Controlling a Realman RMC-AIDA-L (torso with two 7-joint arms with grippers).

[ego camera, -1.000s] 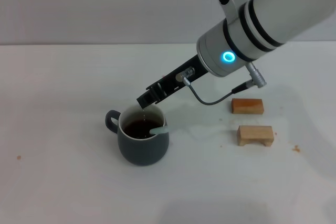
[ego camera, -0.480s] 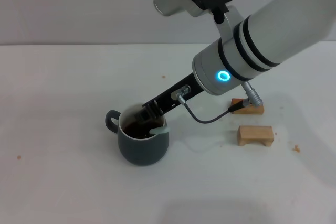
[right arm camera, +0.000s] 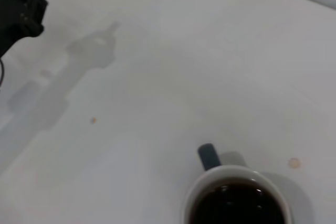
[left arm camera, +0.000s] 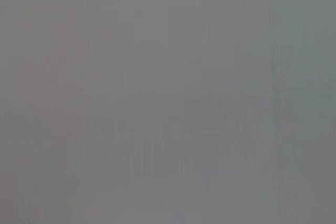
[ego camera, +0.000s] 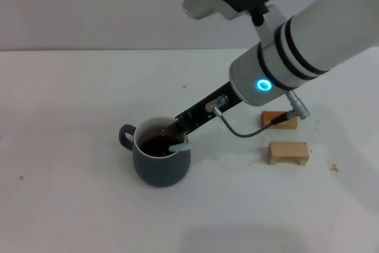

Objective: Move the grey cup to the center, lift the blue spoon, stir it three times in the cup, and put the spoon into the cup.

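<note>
The grey cup (ego camera: 161, 164) stands on the white table left of centre, handle to the left, with dark brown liquid inside. The blue spoon (ego camera: 180, 145) sits in the cup, its pale blue handle leaning on the right rim and its bowl hidden in the liquid. My right gripper (ego camera: 176, 127) hangs low at the cup's back-right rim, just above the spoon handle. The right wrist view shows the cup (right arm camera: 208, 157) from above, without the spoon. My left gripper (right arm camera: 22, 8) is a dark shape far off in that view; the left wrist view shows only grey.
Two small wooden blocks lie right of the cup: one (ego camera: 278, 121) partly behind my right arm's cable plug, the other (ego camera: 288, 152) nearer the front. A few brown crumbs (ego camera: 334, 168) dot the table. Bare tabletop lies left of and in front of the cup.
My right gripper dipped from above the cup down to its mouth, then drew back to the right to the rim. The spoon stayed leaning in the cup.
</note>
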